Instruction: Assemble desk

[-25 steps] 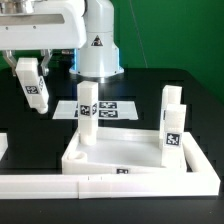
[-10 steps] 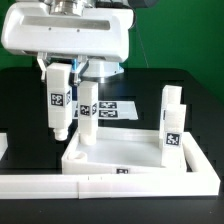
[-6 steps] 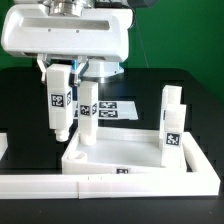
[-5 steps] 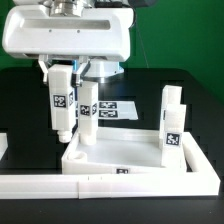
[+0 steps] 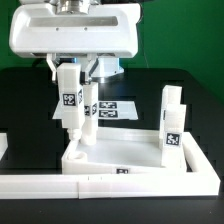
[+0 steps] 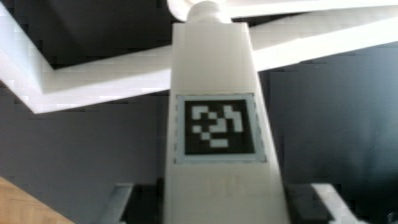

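black table [image 5: 25, 100] backs the claw [image 5: 70, 72] clamped on a leg [image 5: 70, 108] above the desk top's [image 5: 130, 158] corner.

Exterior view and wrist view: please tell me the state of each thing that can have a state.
Gripper: shut on held leg.
Held leg: upright, lower end at the near corner of the desk top on the exterior view's left.
Desk top: flat on the table, rim up.
Three other legs: standing upright on the desk top.
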### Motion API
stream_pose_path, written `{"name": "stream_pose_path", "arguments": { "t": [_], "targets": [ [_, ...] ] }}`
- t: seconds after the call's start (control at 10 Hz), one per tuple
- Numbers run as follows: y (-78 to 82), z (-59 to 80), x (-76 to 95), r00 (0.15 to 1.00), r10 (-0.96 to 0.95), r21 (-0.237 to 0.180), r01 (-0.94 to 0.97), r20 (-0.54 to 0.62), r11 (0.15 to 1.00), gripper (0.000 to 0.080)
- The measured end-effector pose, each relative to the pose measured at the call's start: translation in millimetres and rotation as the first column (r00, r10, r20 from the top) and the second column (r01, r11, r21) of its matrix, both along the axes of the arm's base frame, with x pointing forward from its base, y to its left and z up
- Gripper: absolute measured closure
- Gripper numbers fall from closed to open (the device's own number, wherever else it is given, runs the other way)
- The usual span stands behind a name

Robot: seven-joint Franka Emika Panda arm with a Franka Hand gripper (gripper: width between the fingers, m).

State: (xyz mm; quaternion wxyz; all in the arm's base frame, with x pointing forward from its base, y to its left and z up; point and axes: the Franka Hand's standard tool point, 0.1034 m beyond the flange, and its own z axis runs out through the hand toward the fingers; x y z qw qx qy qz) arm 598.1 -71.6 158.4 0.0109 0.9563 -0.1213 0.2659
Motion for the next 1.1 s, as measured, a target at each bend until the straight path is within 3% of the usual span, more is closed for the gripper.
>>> {"name": "stream_pose_path", "arguments": {
  "t": [0.3,0.5,1.1],
  "targets": [
    [0.2,-2.5,-1.0,1.0,0.0,-0.001,0.0,-0.003,1.0,0.0511],
    [3.1,-20.3,-5.7,1.0,0.0,-0.021,-0.001,-0.006,1.0,0.0511],
    [7.1,-34.6,-6.6,1.0,0.007,-0.025,-0.008,-0.023,1.0,0.0511]
  ]
}}
